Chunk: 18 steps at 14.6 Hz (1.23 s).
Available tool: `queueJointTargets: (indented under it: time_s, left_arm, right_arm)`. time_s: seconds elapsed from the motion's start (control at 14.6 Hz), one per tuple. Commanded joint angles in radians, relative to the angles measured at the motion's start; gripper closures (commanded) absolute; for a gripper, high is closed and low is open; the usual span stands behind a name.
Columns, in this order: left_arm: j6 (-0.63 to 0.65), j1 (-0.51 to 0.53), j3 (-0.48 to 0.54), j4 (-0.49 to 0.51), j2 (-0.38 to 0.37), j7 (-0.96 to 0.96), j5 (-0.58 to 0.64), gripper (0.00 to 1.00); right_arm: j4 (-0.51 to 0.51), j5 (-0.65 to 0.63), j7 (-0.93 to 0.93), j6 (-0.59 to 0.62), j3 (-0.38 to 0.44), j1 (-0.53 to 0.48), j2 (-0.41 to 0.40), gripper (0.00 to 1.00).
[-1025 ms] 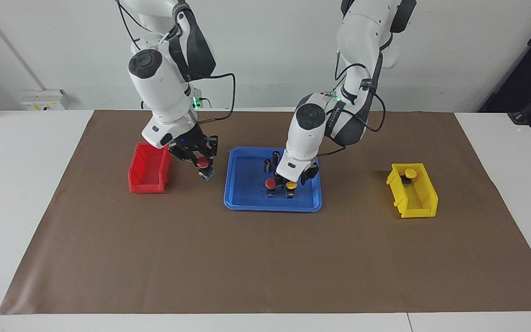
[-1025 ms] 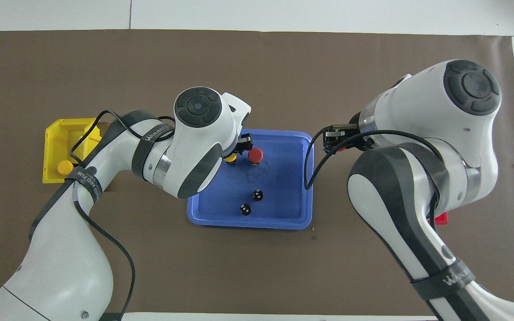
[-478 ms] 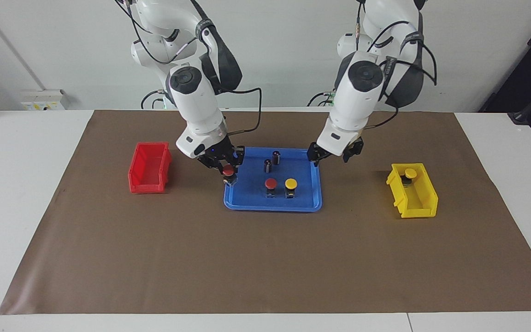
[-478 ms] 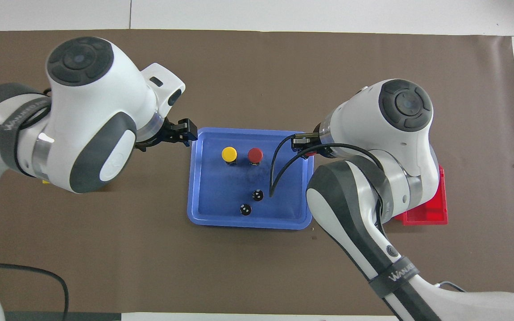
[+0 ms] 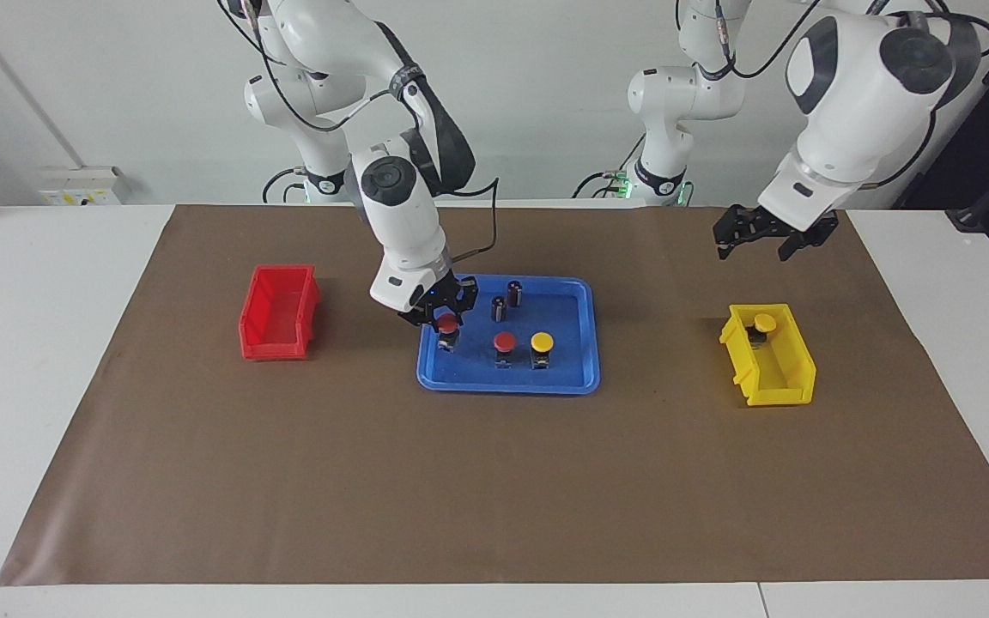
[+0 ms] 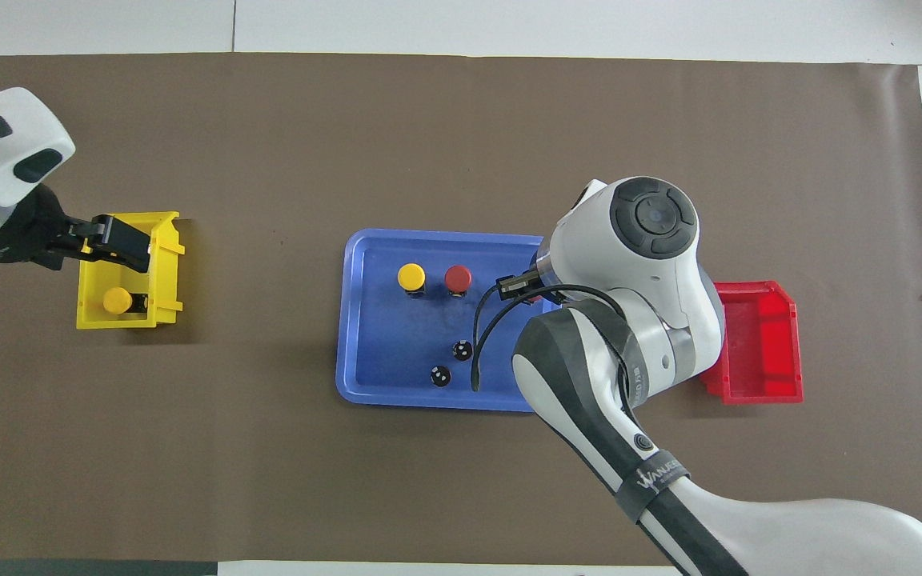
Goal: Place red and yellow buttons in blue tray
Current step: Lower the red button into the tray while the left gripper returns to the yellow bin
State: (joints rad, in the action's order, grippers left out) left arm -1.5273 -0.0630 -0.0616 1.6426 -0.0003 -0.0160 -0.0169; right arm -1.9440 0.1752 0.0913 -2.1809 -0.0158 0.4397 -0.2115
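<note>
— What are we seeing in the blue tray point(image 5: 585, 360) right now?

— We are looking at a red button point(image 5: 504, 342) and a yellow button point(image 5: 542, 342) standing side by side, upright, in the part of the tray farther from the robots. Two dark cylinders point(image 5: 506, 301) are standing in the part nearer to the robots.

— And the right gripper point(image 5: 445, 327)?

— We are seeing it over the tray's end toward the right arm, clamped on a second red button point(image 5: 446, 323). Its fingertips are pinching the red cap, and the button's dark body is hanging below. We cannot tell whether the body is touching the tray floor. In the overhead view the arm is covering most of it; only a sliver of red is showing.

— Where are we finding the left gripper point(image 5: 771, 245)?

— It is hanging in the air over the brown mat point(image 5: 494, 481), near the yellow bin point(image 5: 782, 378), holding nothing, with its fingers spread wide. From overhead its fingers point(image 6: 121, 242) are overlapping the bin's rim.

— Is anything sitting in that bin?

— We are seeing the second yellow button point(image 6: 117, 301) lying there, at the bin's end nearer to the robots.

— And the red bin point(image 5: 276, 313)?

— It is sitting on the mat toward the right arm's end of the table, well apart from the tray.
</note>
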Motion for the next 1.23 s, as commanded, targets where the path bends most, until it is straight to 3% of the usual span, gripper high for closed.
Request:
queueJointTargets:
  time_s: [0.0, 0.14, 0.27, 0.41, 0.48, 0.55, 0.82, 1.03, 1.16]
  left_arm:
    - [0.030, 0.064, -0.009, -0.006, -0.017, -0.105, 0.015, 0.00]
    - [-0.043, 0.077, -0.011, 0.044, -0.039, -0.131, 0.015, 0.00]
    - [-0.193, 0.088, -0.011, 0.175, -0.079, -0.121, 0.014, 0.00]
    - [-0.288, 0.094, -0.009, 0.238, -0.075, -0.128, 0.014, 0.00]
    - [-0.319, 0.126, -0.011, 0.255, -0.064, -0.130, 0.014, 0.02]
    - [-0.347, 0.137, -0.009, 0.270, -0.052, -0.130, 0.014, 0.07]
    - [-0.529, 0.172, -0.009, 0.371, -0.001, -0.119, 0.014, 0.25]
    - [-0.606, 0.175, -0.009, 0.440, 0.013, -0.105, 0.014, 0.34]
    - [-0.654, 0.170, -0.009, 0.493, 0.010, -0.079, 0.014, 0.39]
  right_arm:
    - [-0.029, 0.004, -0.035, -0.049, -0.004, 0.002, -0.005, 0.83]
    - [-0.035, 0.004, -0.036, -0.054, -0.004, 0.007, -0.012, 0.82]
    - [-0.035, 0.004, -0.036, -0.075, -0.004, 0.024, -0.031, 0.81]
    - [-0.033, 0.004, -0.038, -0.109, -0.004, 0.031, -0.055, 0.72]
    - [-0.030, 0.004, -0.038, -0.106, -0.004, 0.030, -0.057, 0.41]
    - [-0.021, 0.003, -0.036, -0.099, -0.003, 0.027, -0.058, 0.00]
    - [0.086, -0.028, -0.032, -0.002, 0.008, 0.011, -0.054, 0.00]
    - [0.325, -0.114, -0.024, 0.272, 0.008, -0.088, -0.054, 0.00]
    - [0.397, -0.117, -0.024, 0.377, 0.010, -0.165, -0.034, 0.00]
